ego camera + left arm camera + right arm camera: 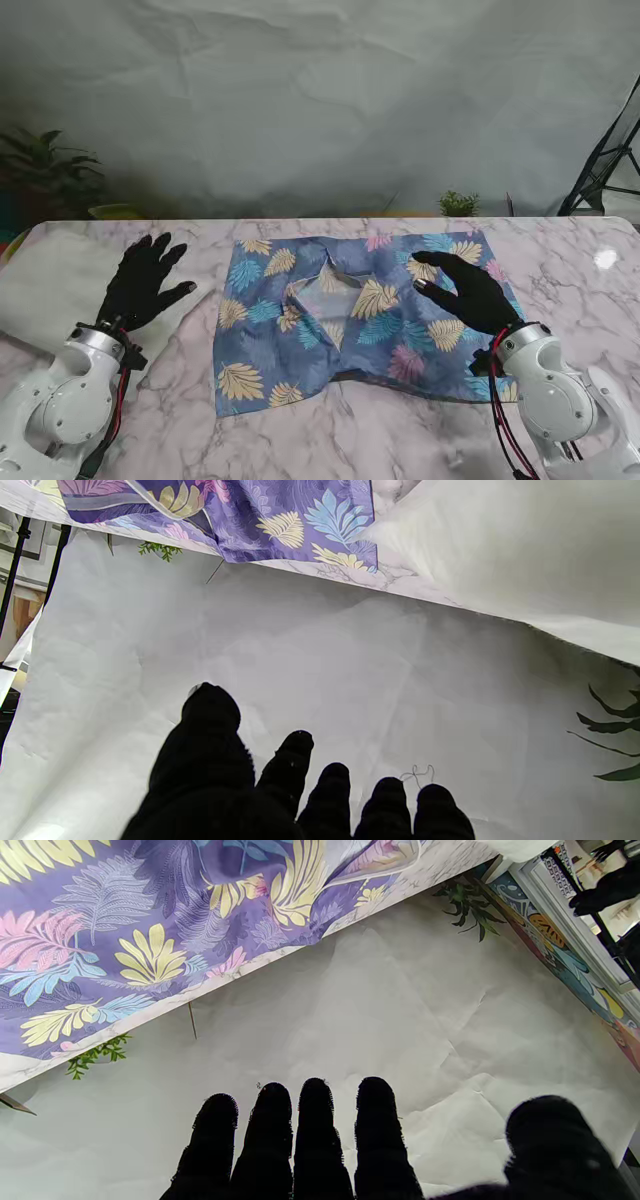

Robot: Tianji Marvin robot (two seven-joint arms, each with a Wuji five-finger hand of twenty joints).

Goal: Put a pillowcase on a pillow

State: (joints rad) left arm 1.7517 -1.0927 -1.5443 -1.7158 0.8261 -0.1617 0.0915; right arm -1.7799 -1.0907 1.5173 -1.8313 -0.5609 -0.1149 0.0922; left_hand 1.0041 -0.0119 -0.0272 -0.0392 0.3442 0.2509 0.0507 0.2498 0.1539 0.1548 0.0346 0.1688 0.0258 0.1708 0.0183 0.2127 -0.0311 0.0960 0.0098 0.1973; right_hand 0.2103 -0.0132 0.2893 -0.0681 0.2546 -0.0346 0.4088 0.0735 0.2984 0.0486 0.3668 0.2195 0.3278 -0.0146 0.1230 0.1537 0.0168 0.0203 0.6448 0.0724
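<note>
blue cotton-looking cloth printed with yellow, pink and teal leaves, the pillowcase (355,315) lies spread flat across the middle of the marble-patterned table (570,260), its surface rumpled, with a small fold standing up near its centre where a paler inner side shows. the white pillow (50,285) lies at the left end of the table, close to the main spread of the pillowcase, with a strip of bare marble between the two. the left hand (143,283), in a black glove, hangs over the right-hand edge of the pillow with its fingers fanned apart and nothing held; whether it touches the pillow cannot be told from the stand's view. the left wrist view shows the same hand (300,790) with thumb and four fingers parted against the white backdrop (350,680), and the corner of the pillowcase (280,520) beside the pillow (500,540). the right hand (470,290), also black-gloved, is over the right part of the pillowcase, thumb held away from the fingers, holding nothing; contact with the cloth is unclear. in the right wrist view its four fingers (315,1140) lie close side by side with the thumb set well apart, and the leaf print of the pillowcase (140,930) runs to the table's far edge. a small green plant (459,204) stands behind the table's far edge.
</note>
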